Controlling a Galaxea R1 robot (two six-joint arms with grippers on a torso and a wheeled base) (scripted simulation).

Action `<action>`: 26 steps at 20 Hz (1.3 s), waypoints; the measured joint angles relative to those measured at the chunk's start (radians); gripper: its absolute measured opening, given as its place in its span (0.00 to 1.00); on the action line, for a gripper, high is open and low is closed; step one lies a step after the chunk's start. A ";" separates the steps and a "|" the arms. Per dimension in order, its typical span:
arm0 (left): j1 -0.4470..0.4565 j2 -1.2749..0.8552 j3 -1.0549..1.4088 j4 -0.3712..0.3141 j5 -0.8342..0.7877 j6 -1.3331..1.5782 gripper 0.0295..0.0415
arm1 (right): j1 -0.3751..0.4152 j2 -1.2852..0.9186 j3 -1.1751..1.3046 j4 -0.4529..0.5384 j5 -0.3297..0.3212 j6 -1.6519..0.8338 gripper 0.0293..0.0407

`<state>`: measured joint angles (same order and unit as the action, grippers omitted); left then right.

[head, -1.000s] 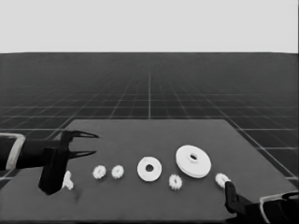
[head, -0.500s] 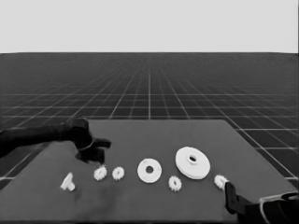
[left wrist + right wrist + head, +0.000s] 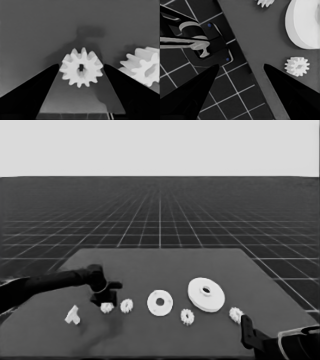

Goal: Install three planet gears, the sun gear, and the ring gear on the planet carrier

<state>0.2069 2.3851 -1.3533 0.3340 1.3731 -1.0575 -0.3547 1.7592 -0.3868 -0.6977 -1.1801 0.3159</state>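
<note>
The left end effector [image 3: 104, 298] is down on the surface [image 3: 165, 262], its fingers spread either side of the leftmost gear [image 3: 81, 67], not touching it. A second gear [image 3: 126, 306] lies just beside; the thin white piece [image 3: 73, 315] sits nearby. The right end effector [image 3: 240, 75] waits open off the corner

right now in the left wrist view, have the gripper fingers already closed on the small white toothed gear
No: the left gripper is open, and the small white toothed gear lies on the table between its two black fingers with a gap on each side.
</note>
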 joint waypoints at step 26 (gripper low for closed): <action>-0.198 0.271 0.161 -0.141 0.182 -0.434 0.14 | 0.000 0.000 0.000 0.000 0.000 0.000 0.81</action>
<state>0.0093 2.6557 -1.1919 0.1933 1.5549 -1.4911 -0.3547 1.7592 -0.3868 -0.6977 -1.1801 0.3159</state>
